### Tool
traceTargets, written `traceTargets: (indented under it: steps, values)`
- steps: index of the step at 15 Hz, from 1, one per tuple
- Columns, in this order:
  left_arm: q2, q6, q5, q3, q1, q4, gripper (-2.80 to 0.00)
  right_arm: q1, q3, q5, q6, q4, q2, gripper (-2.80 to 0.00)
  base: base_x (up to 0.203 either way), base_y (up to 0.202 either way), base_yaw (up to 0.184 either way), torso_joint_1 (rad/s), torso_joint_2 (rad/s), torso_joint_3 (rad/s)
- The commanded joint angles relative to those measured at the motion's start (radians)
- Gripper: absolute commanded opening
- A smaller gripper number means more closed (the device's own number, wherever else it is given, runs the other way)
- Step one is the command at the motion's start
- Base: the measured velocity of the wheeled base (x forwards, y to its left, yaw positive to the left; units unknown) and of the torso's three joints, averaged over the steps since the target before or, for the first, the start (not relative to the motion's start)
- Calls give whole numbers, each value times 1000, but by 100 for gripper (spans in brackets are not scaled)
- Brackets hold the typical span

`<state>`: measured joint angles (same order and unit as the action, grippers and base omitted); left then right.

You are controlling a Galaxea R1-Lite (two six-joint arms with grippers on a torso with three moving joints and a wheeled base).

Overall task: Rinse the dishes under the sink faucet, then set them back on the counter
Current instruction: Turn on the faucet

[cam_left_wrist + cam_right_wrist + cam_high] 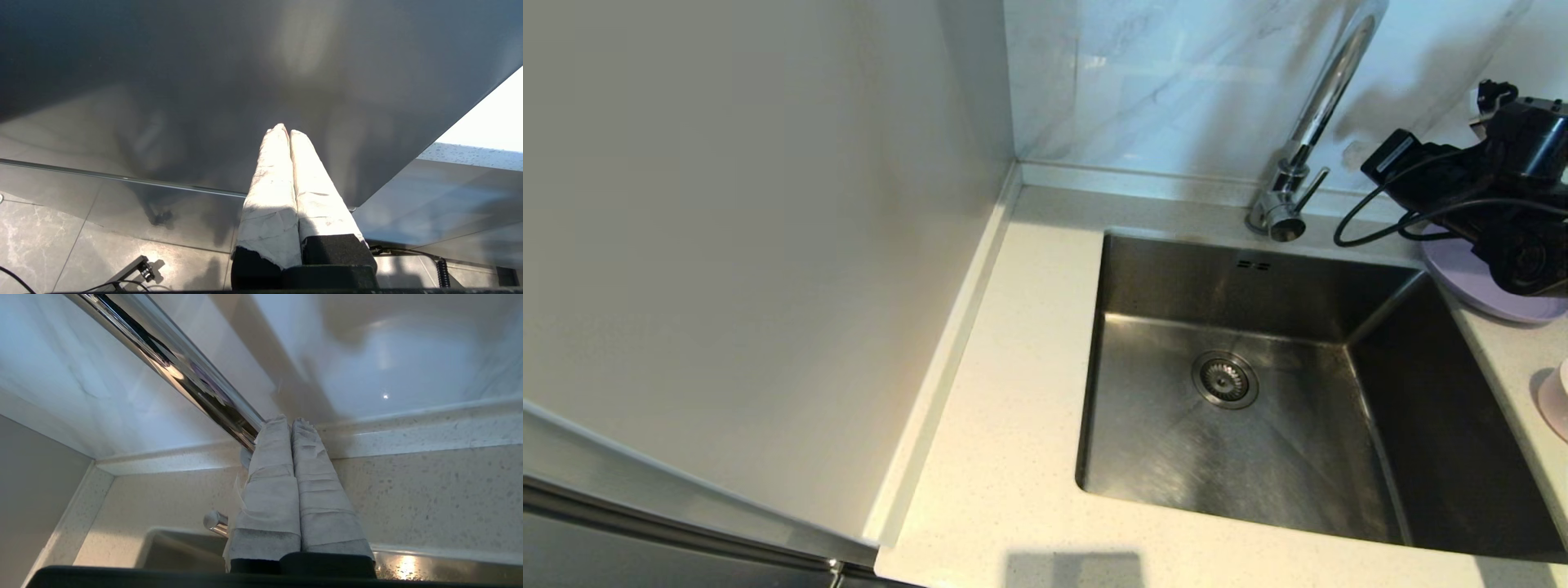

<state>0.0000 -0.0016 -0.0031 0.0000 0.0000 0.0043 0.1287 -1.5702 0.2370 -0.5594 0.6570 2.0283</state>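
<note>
The chrome sink faucet (1290, 192) rises behind the steel sink (1160, 457), its thin lever (1313, 184) sticking out to the right. My right gripper (291, 420) is shut on nothing. Its taped fingertips sit close beside the faucet neck (192, 379), above the lever knob (215, 522). The right arm (1503, 180) hangs over the lavender plate (1474, 290), which lies on the counter (1013, 392) right of the sink. The pale pink dish (1556, 400) shows at the right edge. My left gripper (286, 130) is shut and empty, parked low, out of the head view.
A grey-veined marble wall (1176, 82) stands behind the faucet and a plain grey panel (727, 204) closes the left side. A black cable (1372, 220) loops from the right arm over the counter's back. The left wrist view shows a dark cabinet front (204, 81) and floor tiles (81, 245).
</note>
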Motion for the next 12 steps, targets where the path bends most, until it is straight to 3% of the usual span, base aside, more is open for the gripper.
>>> traceTargets:
  steps: [1,7,12]
  values:
    - [0,0,0,0,0,0,-280,-11,1,13,-4,4,-7,-280,0,0,0,0,0,0]
    - [0,0,0,0,0,0,-280,-76,11,22,-8,4,-26,-280,0,0,0,0,0,0]
    - [0,0,0,0,0,0,-280,-77,14,21,-5,5,-22,-280,0,0,0,0,0,0]
